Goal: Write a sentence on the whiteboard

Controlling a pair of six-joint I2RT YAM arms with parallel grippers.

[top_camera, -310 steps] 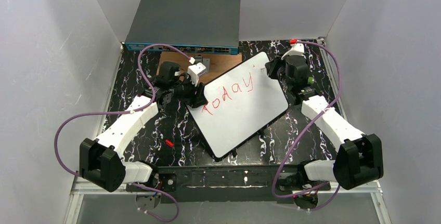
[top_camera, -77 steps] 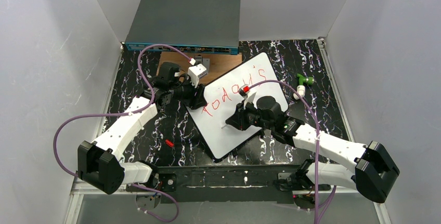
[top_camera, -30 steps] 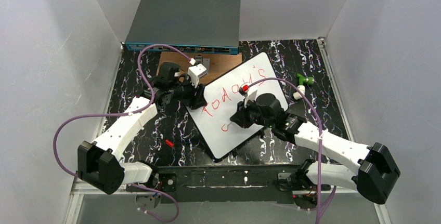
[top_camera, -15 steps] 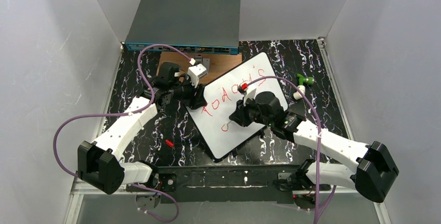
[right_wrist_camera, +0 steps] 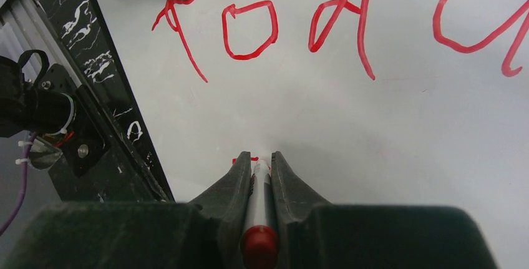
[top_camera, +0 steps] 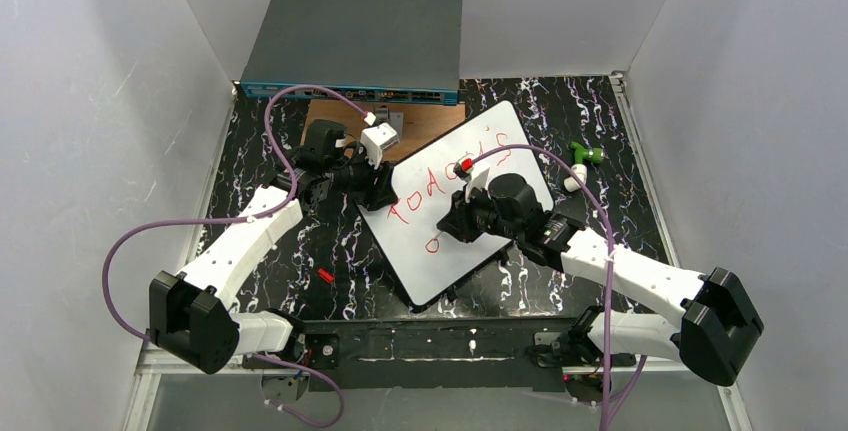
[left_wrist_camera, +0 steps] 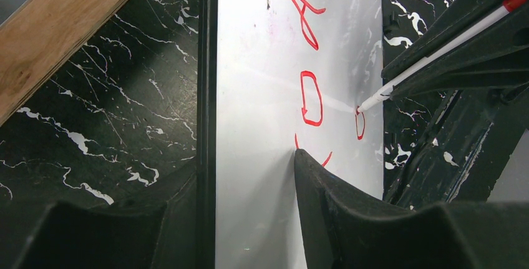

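**As marker (right_wrist_camera: 257, 200) met whiteboard (top_camera: 425, 271), right gripper (right_wrist_camera: 259, 156) clenched**

While the right gripper squeezed the marker, the whiteboard lay directly beneath its fingertips, red lettering (right_wrist_camera: 337, 13) ahead. The left gripper (left_wrist_camera: 249, 169) straddled the whiteboard's black edge, jaws partly apart; whether it clamped could not be told.

We see the whiteboard (top_camera: 440, 276) lying askew on the black marbled counter (top_camera: 250, 151). Red lettering (top_camera: 425, 196) slants across it, with a small red loop (top_camera: 433, 246) nearer to us. The left end effector (top_camera: 388, 191) sits at the board's left edge. The right end effector (top_camera: 448, 230) hangs just beside the loop. A grey switch box (top_camera: 355, 46) stands at the far side, with a wooden plate (top_camera: 330, 113) before it.
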